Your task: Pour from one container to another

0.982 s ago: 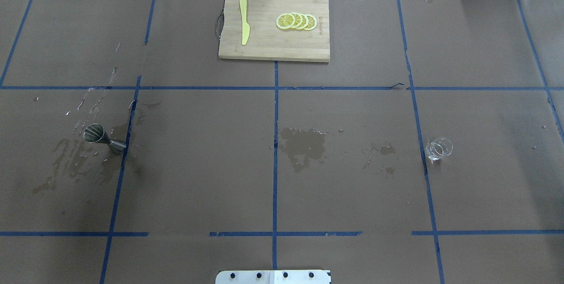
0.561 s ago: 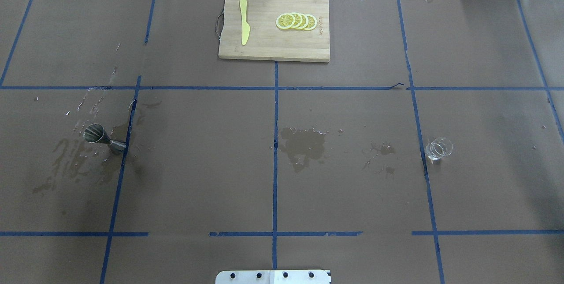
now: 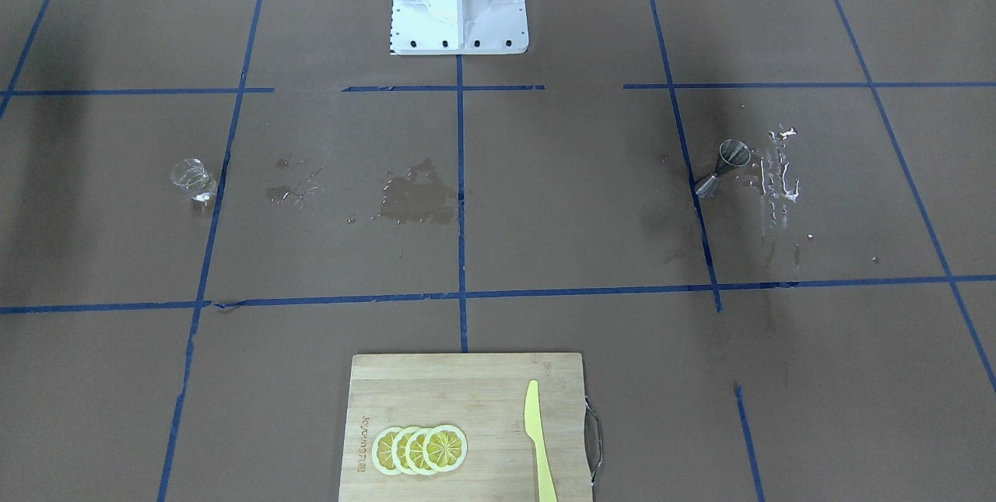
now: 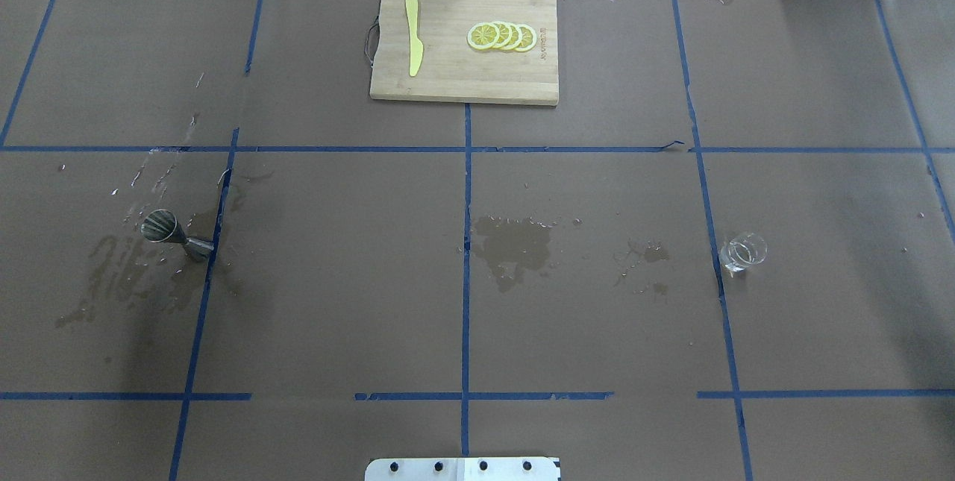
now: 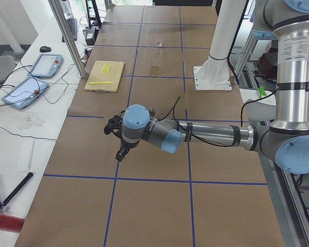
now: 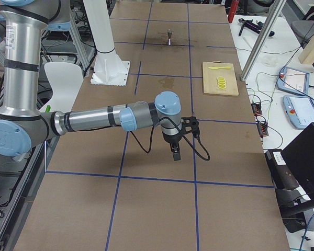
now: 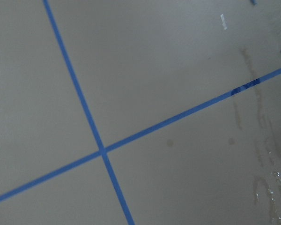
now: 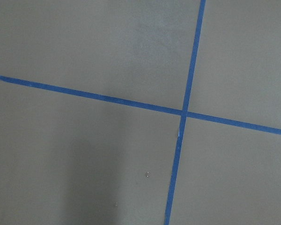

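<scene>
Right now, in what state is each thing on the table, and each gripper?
Glass: upright, not held, fill unclear.
Jigger: upright, not held, wet paper around it.
Knife: flat on the board.
Lemon slices: overlapping row on the board.
Table: wet in patches.
Left gripper: over bare table; open or shut unclear.
Right gripper: the same.

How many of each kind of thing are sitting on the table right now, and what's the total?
Clear drinking glass: 1
Steel jigger: 1
Wooden cutting board: 1
Yellow knife: 1
Lemon slices: 4
Total: 8
</scene>
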Motion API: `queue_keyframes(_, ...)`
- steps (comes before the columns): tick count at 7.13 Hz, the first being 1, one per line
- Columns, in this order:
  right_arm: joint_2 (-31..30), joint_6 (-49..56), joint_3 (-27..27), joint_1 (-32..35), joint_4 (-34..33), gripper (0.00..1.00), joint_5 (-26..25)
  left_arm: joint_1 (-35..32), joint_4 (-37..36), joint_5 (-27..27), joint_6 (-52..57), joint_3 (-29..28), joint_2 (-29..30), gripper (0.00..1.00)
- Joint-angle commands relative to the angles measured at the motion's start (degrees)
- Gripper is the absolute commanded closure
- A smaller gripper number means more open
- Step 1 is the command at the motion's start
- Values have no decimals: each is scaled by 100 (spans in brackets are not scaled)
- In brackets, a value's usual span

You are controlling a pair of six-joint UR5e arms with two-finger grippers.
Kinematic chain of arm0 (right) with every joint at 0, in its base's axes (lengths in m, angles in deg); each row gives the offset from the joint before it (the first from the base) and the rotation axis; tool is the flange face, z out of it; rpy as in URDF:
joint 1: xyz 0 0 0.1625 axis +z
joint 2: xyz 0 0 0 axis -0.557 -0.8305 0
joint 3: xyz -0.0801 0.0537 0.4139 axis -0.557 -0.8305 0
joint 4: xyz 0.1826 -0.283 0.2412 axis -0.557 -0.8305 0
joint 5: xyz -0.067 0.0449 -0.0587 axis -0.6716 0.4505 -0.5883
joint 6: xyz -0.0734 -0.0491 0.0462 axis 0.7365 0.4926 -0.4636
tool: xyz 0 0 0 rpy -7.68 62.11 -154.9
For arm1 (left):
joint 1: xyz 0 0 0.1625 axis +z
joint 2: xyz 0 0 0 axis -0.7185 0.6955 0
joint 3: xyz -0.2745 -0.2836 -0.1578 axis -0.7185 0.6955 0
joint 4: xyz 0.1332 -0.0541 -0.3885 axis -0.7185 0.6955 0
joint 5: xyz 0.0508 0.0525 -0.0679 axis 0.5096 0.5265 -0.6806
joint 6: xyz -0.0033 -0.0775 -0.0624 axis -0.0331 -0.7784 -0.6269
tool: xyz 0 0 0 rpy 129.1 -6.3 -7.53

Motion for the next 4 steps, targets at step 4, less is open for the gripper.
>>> queue_keyframes(4, 58, -67, 5, 0, 9, 0, -3, -2, 2157, -481, -698, -10, -15, 0)
